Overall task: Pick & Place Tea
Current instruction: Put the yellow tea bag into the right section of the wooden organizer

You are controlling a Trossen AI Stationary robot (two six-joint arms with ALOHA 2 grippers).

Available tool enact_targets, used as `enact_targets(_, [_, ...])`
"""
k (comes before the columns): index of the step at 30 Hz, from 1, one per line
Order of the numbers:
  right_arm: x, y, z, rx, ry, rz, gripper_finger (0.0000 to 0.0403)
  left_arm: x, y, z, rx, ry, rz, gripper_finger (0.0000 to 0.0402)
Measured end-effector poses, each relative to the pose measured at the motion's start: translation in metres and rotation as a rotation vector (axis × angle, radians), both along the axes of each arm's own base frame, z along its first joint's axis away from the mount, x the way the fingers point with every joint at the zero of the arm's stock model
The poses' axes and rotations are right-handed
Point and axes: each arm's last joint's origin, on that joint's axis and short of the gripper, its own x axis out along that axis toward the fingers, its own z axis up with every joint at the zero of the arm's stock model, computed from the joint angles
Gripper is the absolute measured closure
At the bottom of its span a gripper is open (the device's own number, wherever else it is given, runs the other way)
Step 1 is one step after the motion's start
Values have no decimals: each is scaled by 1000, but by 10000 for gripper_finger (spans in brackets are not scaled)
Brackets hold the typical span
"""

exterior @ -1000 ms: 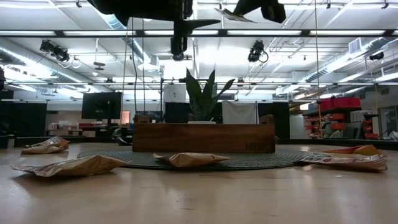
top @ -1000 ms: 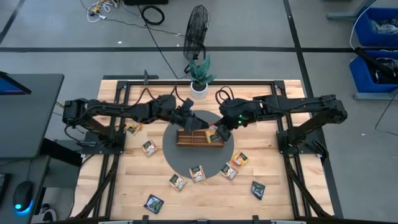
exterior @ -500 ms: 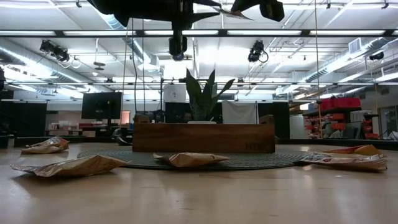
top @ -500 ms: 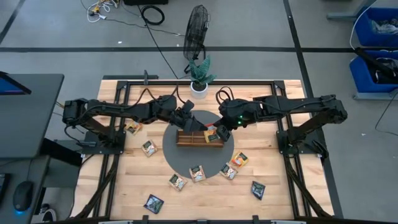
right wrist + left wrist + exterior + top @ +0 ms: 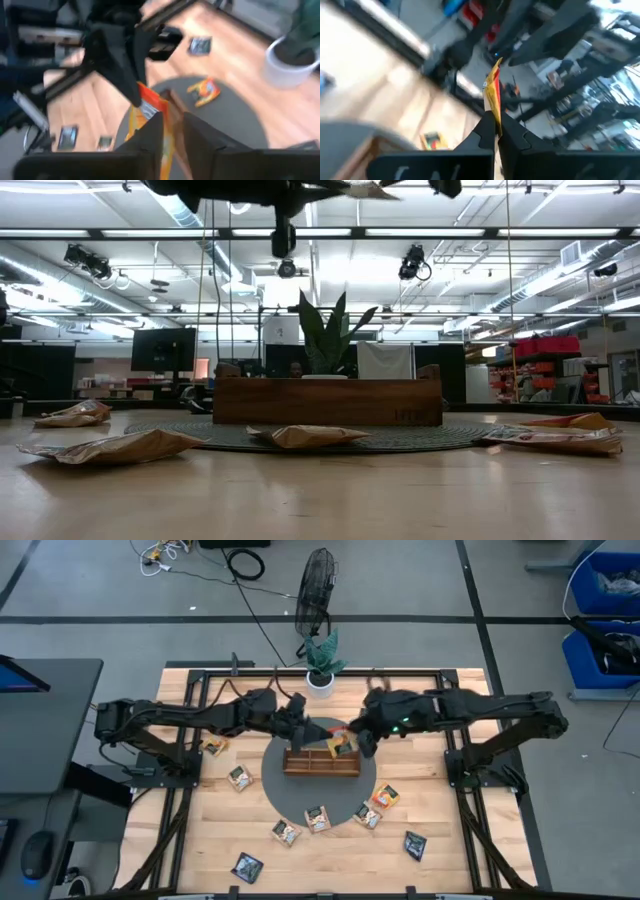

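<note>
An orange-yellow tea sachet [image 5: 493, 89] hangs in the air above the brown wooden tray [image 5: 322, 762], between my two grippers. My left gripper [image 5: 312, 730] reaches in from the table's left and is shut on it. My right gripper [image 5: 172, 131] faces it from the right, its fingers a little apart on either side of the sachet's other end [image 5: 169, 131]. Several more sachets lie flat on the table, such as one [image 5: 317, 819] on the grey mat's near rim and one [image 5: 238, 778] left of the mat. My left gripper pinches the sachet's edge [image 5: 494, 116] between its two fingertips, coming roughly level from the table's left. The sachet sticks out beyond the fingers, lifted clear above the tray. Whether my right gripper's fingers [image 5: 150, 135] touch the sachet, I cannot tell.
The tray sits on a round grey mat [image 5: 285, 790]. A potted plant [image 5: 321, 660] stands at the far edge behind it. Loose sachets lie at the near right [image 5: 415, 844], near left [image 5: 247, 866] and far left [image 5: 212, 746].
My left gripper has shut on the sachet that my right gripper held over the tray. Both grippers and the sachet have gone up and slightly toward the table's far edge.
</note>
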Motion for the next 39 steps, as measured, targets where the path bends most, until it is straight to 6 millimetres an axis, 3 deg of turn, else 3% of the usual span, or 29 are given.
enact_targets(8, [-26,2,38,-184,-220,-94,256,-32,16,48,150,-224,206,398])
enact_targets(15, [-19,7,57,-289,-401,-76,245,-50,22,77,271,-448,275,398])
enact_targets(28, [4,11,66,-377,-553,-16,245,-55,10,93,407,-632,281,398])
enact_targets(39, [24,3,61,-328,-624,33,245,-55,6,94,424,-639,271,399])
